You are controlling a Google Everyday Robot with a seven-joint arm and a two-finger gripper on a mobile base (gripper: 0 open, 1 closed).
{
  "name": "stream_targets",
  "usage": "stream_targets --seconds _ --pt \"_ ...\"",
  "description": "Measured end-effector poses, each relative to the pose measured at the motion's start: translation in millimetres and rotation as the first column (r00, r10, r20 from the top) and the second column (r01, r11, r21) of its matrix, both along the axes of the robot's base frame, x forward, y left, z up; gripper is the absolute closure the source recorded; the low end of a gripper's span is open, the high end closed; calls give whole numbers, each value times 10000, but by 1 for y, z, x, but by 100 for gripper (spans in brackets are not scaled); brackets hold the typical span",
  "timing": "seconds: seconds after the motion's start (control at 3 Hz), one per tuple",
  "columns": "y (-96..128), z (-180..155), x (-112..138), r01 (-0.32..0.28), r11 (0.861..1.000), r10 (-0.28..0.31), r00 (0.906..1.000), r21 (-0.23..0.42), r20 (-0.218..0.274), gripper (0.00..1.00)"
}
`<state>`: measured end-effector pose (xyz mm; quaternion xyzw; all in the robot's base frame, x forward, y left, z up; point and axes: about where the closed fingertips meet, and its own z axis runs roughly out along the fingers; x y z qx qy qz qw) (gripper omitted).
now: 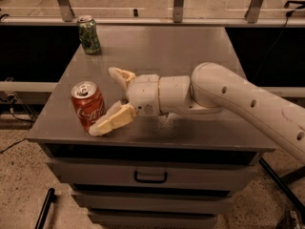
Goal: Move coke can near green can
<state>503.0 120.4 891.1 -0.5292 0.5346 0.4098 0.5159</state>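
The coke can [88, 105], red with white script and a silver top, stands upright near the front left edge of the grey metal cabinet top [190, 46]. The green can [89, 35] stands upright at the far left corner. My gripper [106, 99] is low over the top, just right of the coke can. It is open: the near finger [112, 121] lies along the can's front right side at its base and the far finger [121, 75] sits behind and right of the can. The can lies partly between them.
My white arm [238, 99] reaches in from the right across the cabinet's front half. Drawers with a black handle [150, 178] sit below the top. A metal railing [178, 4] runs behind the cabinet. A dark pole [45, 209] lies on the floor at lower left.
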Motion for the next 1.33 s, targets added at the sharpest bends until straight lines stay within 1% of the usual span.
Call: stream_targets --seconds 0.33,0.67,1.0,1.33 --pt "10 -4 -13 -221 9995 224 9997 -222 106 0" --pt "16 -11 -20 -212 9991 215 9997 -358 70 15" --pt "19 -22 -23 185 9997 -186 9998 -131 -103 46" --pt "17 -23 -16 577 9983 -577 9982 1 -170 69"
